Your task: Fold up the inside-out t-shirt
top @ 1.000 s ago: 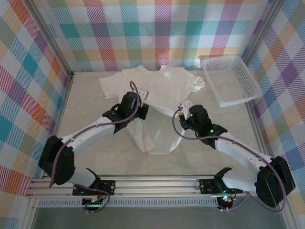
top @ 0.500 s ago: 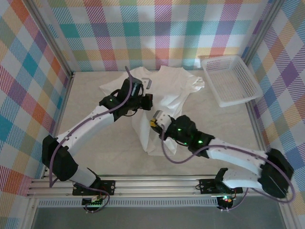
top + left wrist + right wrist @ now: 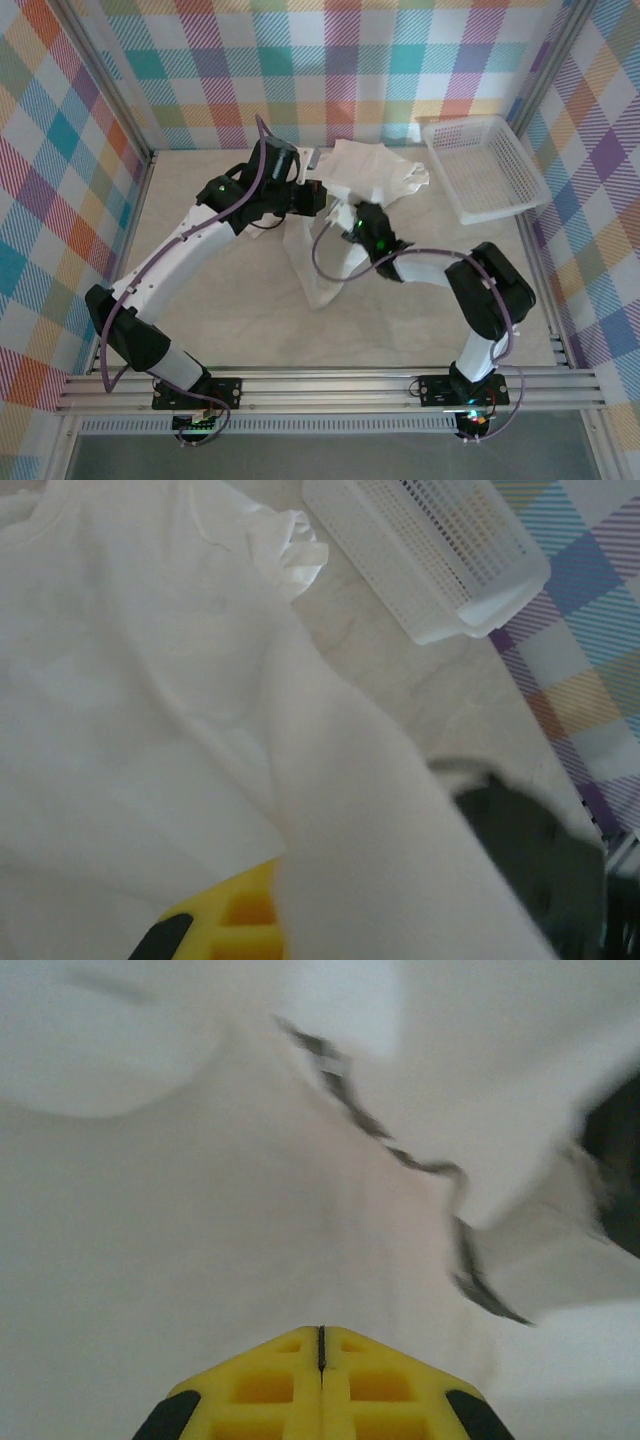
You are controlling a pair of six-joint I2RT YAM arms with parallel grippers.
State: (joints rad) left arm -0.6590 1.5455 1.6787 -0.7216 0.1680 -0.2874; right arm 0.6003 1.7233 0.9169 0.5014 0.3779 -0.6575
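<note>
Two arms reached over a pale table [image 3: 200,260] walled in by bright plaid panels, meeting at a white t-shirt [image 3: 375,165] that lay bunched toward the far middle. Most of its cloth sat gathered at the far side, while one long narrow strip trailed toward the near edge. The left gripper [image 3: 312,192], stretched far out from its base, sat at the left edge of the gathered cloth. Its wrist camera showed one yellow finger [image 3: 235,920] with cloth draped over and past it, so it appeared to be clamped on the shirt, probably to hold up one side for a fold. The right gripper [image 3: 347,213] sat just right of the left one, its arm doubled back sharply to get there. Its wrist camera showed the two yellow fingers [image 3: 260,1385] pressed flat together with white cloth and a dark-edged hem just beyond the tips; whether they pinched any cloth could not be told. A white lattice basket [image 3: 485,165] stood at the far right, near the shirt's sleeve. Having the two grippers so near each other suggested they were drawing the cloth together toward the far side, with the fold unfinished.
</note>
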